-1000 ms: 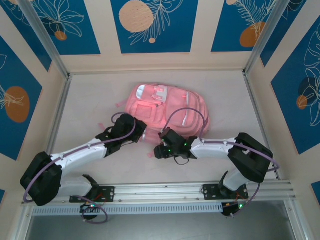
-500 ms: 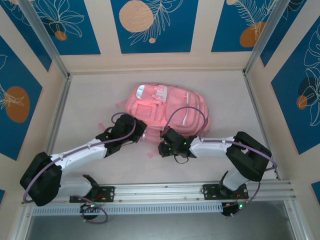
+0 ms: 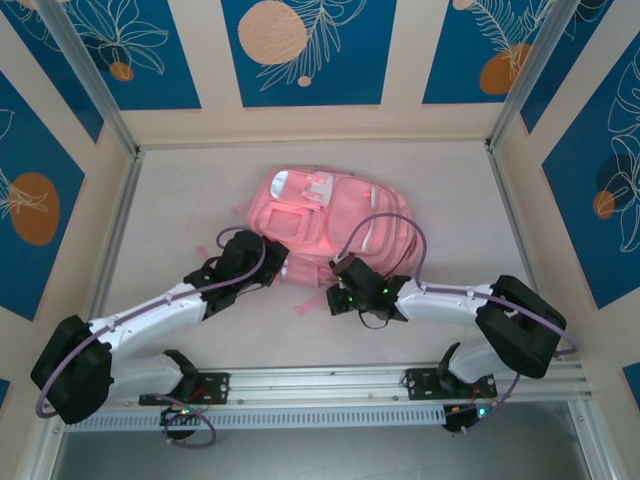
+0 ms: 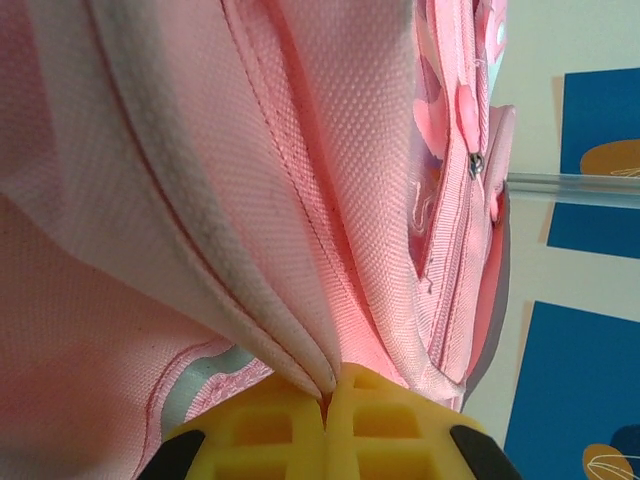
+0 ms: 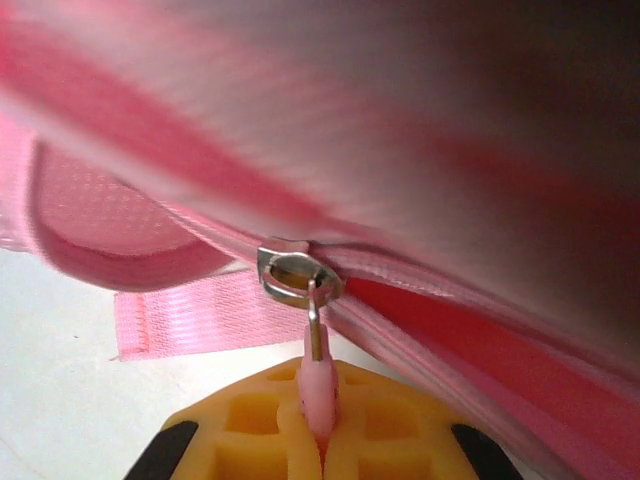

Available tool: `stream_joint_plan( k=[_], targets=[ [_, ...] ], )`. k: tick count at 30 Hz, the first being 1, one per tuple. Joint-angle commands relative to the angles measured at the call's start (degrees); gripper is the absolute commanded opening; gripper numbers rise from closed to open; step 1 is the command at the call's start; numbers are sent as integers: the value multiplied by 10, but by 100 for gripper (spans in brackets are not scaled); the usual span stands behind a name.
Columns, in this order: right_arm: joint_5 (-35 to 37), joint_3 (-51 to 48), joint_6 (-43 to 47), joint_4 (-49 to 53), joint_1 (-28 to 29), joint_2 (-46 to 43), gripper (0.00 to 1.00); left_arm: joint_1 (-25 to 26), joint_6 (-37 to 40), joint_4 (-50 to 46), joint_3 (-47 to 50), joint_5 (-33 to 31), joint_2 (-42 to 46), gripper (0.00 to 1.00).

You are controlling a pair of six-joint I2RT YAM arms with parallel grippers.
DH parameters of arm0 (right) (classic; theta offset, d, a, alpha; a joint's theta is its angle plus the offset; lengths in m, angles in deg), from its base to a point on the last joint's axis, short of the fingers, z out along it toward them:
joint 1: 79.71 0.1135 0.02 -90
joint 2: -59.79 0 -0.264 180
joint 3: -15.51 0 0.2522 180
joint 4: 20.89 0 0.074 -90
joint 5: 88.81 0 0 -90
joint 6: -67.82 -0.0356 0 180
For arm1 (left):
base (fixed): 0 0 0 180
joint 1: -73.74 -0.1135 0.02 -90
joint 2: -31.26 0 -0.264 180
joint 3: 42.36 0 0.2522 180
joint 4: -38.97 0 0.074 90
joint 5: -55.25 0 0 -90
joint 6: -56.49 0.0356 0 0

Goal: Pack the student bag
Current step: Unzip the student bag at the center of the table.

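Pink student bag (image 3: 330,212): left jaws grip fabric, right jaws zip-pull (image 5: 316,388)

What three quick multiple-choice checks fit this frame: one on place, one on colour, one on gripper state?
1. Where is the large soft pink fabric backpack?
A. far right corner
B. middle of the pale table
C. hanging off the near edge

2. What colour are the right gripper fingers?
A. yellow
B. blue
C. green

3. The right gripper is:
A. open, holding nothing
B. shut on a shoulder strap
C. shut on the pink zipper pull tab

Answers:
1 B, the top view shows it mid-table, just beyond both arms.
2 A, the right wrist view shows yellow moulded fingers.
3 C, the tab is pinched between the closed fingers, just below the metal zipper slider.
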State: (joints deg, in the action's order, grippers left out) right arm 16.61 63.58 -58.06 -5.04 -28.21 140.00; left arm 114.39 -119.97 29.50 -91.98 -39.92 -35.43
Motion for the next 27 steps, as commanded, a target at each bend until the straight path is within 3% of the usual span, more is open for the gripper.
stream_joint_plan(
  k=[1,19,27],
  targets=[
    [12,-27,9,13,-16,-32,0,-15,24,-30,3,-38,32,0],
    [-16,-111,-34,95,-128,-216,0,-91,93,-126,14,-34,100,0],
    [-1,-84,-53,152,-149,-220,0,-230,208,-171,-34,110,50,0]
  ],
)
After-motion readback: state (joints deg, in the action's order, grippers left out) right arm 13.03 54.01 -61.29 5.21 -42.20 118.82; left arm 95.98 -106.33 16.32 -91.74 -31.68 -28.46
